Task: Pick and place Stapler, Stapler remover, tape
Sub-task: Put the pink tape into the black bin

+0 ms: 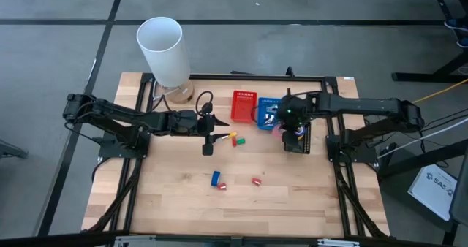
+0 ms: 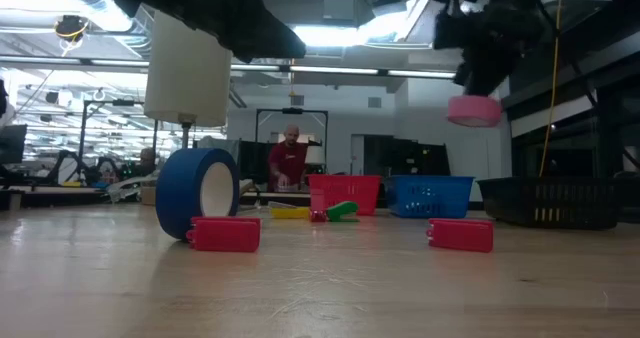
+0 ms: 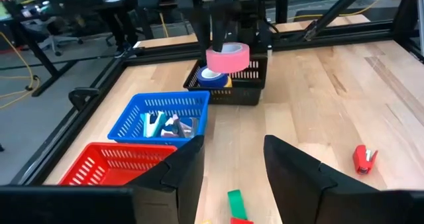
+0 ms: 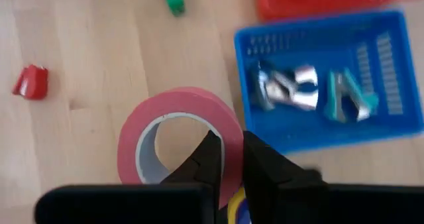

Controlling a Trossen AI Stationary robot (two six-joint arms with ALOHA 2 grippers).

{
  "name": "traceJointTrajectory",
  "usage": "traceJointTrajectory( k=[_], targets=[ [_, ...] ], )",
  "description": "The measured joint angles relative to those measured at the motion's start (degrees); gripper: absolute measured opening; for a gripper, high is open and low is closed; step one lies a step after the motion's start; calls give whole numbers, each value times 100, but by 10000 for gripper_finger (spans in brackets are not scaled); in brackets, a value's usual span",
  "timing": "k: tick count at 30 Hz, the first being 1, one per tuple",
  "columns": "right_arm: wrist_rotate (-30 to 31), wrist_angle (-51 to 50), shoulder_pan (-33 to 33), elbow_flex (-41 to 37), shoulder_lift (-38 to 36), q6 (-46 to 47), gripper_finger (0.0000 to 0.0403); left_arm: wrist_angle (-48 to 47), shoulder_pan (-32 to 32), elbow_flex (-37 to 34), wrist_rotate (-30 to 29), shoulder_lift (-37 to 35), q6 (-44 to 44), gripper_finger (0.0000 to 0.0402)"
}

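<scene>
holding the pink tape (image 4: 179,134) by its wall, pinched narrow, the right hand (image 4: 226,159) hangs directly above the black basket (image 3: 246,90), where a blue roll (image 3: 211,76) already lies; the drop looks straight down. the left hand (image 3: 233,168), fingers apart and empty, hovers mid-worktop (image 1: 183,192) over the green piece (image 3: 236,203).

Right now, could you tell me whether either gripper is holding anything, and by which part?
The right gripper pinches the pink tape roll by its ring wall, above the black basket. The left gripper holds nothing.
</scene>
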Motion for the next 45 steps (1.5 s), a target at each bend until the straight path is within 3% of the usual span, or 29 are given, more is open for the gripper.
traceJointTrajectory(
  k=[6,15,24,34,45],
  targets=[
    [552,-603,-10,-535,-327,572,46,2,-1,0,22,0,5,154],
    [1204,-541,398,-1341,-411,1359,48,5,-4,0,20,0,-3,149],
    [1712,-535,1074,-1370,-411,1658,49,11,-4,0,20,0,-3,150],
    [1910,-521,1680,-1370,-406,2236,50,11,-4,2,20,2,1,150],
    [1949,-405,1806,-1440,-404,2405,50,11,-6,0,66,4,-6,145]
  ],
)
